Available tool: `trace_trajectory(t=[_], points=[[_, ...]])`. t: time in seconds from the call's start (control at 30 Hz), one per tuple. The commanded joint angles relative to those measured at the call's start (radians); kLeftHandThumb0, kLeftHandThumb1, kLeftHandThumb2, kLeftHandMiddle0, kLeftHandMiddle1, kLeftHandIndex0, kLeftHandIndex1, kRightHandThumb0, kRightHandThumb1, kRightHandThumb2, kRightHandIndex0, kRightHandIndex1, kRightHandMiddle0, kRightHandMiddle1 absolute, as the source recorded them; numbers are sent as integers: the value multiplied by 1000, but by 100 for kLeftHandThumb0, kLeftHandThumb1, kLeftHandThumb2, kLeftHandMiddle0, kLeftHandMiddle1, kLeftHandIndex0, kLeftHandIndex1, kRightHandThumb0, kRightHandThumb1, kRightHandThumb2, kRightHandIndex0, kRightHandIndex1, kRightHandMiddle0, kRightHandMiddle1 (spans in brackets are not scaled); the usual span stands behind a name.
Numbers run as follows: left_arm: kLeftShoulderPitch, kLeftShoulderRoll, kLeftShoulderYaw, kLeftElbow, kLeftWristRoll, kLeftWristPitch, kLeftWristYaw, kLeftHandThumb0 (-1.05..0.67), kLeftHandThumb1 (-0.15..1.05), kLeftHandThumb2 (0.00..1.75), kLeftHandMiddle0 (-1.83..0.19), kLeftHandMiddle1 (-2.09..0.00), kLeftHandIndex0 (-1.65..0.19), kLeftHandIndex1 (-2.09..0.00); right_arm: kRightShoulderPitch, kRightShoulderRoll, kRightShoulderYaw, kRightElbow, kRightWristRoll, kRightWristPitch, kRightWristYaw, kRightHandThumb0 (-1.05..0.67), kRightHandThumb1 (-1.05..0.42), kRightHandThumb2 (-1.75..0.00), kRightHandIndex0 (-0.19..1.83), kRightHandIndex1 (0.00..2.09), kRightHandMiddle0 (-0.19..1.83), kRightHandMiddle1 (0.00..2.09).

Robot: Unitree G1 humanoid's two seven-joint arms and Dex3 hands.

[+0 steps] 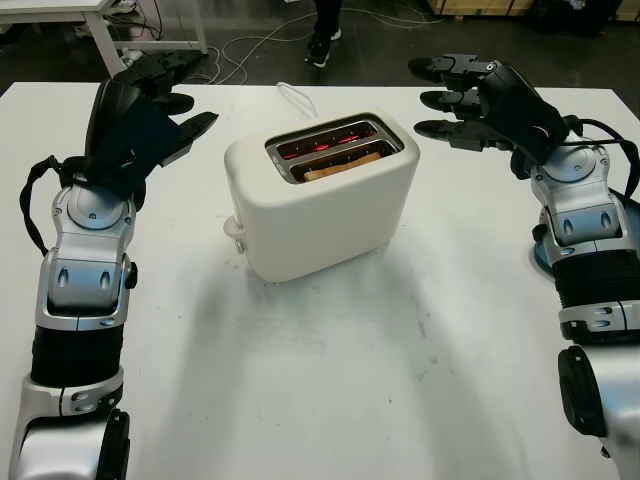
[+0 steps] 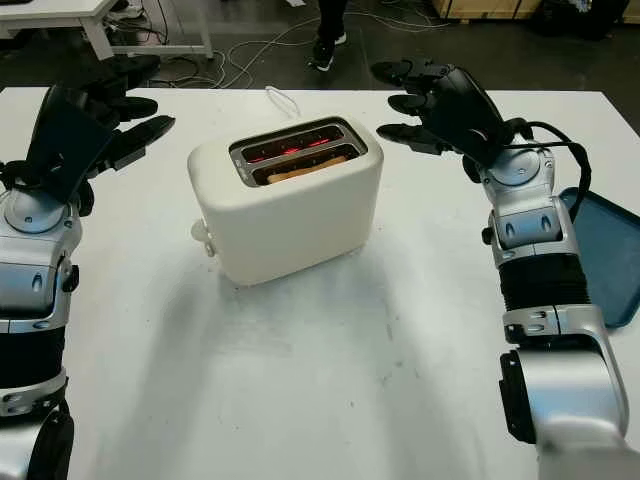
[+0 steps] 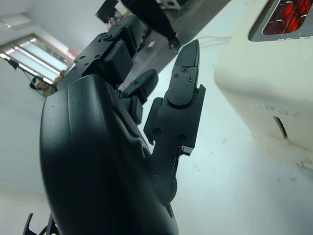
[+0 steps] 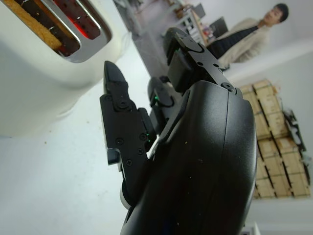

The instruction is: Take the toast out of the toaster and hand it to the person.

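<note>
A cream 2-slot toaster [image 1: 322, 195] stood at the middle of the white bench [image 1: 330, 380], its slots turned upward and its side lever facing the left arm. The toast [image 1: 342, 166] sat in the nearer slot with just its top edge visible above the rim; the rest was hidden inside the housing. The farther slot glowed red, and its contents could not be made out. The left hand [image 1: 150, 105] was raised above the bench to the left of the toaster, apart from it, wide and holding nothing. The right hand [image 2: 440, 100] was raised to the right of the toaster, also apart from it, wide and holding nothing. A blue tray [image 2: 605, 255] lay at the bench's right edge, partly cut off and partly behind the right arm. A person [image 1: 325, 30] stood beyond the bench, cut off above the legs; the right wrist view showed the upper body [image 4: 249, 36].
</note>
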Motion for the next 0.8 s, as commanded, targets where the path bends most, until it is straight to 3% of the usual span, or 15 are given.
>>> trace_trajectory(t=[0.0,0.77], points=[[9,10,-1,-9,13,10,0,-27,92,17,-31,-72,-55,-5,11,4,-2,-20,12,19,5,-13,-92,-9,52,4,48,0],[-6,8,-17,-22,6,31,-8,-28,92,17,-25,-81,-56,-6,-2,0,-1,-9,11,10,22,-16,-92,-8,46,0,47,0]])
